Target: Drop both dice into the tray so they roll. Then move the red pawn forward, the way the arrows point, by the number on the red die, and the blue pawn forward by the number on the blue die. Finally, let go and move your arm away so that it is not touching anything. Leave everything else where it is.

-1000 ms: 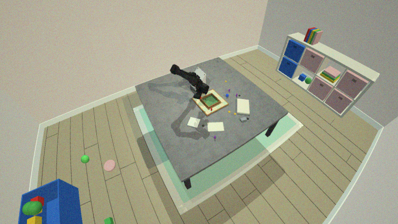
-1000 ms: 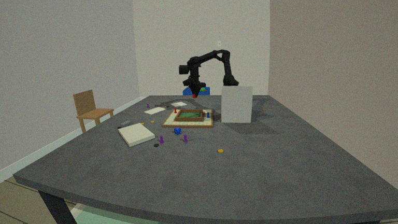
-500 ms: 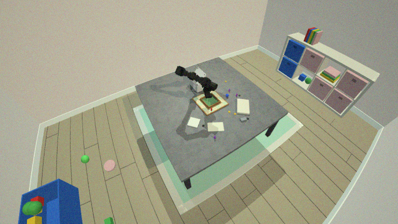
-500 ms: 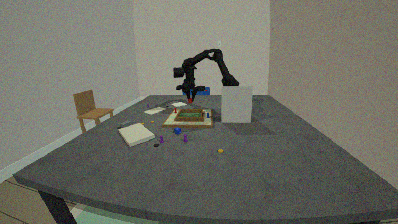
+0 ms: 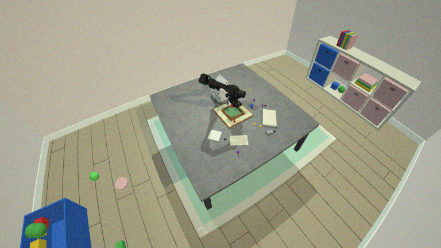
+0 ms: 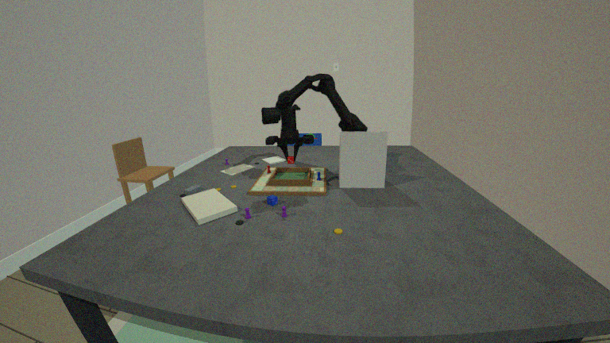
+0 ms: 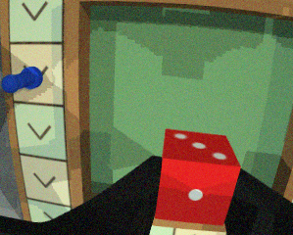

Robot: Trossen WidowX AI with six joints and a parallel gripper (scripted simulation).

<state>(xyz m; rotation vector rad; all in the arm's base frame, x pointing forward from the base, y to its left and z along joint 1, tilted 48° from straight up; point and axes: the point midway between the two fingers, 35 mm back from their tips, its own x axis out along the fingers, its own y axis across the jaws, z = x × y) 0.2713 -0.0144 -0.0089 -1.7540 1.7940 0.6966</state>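
My gripper (image 6: 291,159) is shut on the red die (image 6: 290,159) (image 7: 197,178) and holds it above the tray. The die shows three pips on one face and one on another in the wrist view. The green-floored tray (image 5: 232,111) (image 6: 292,176) (image 7: 185,103) sits in the middle of the board (image 5: 229,126) (image 6: 287,193). The blue pawn (image 5: 228,103) (image 6: 318,176) (image 7: 24,79) stands on an arrowed square beside the tray. The red pawn (image 5: 233,120) (image 6: 268,169) stands on the board's opposite side. The blue die (image 5: 251,105) (image 6: 272,200) lies on the table outside the board.
A white box (image 5: 269,117) (image 6: 208,205), purple pawns (image 5: 238,151) (image 6: 247,213) (image 6: 283,211), yellow discs (image 6: 337,231) (image 5: 254,123), dark discs (image 6: 239,222) (image 5: 224,139), a grey block (image 5: 270,131), a sheet (image 5: 239,140) and a white pad (image 5: 215,135) lie around the board. A pale upright panel (image 6: 362,159) stands by the arm.
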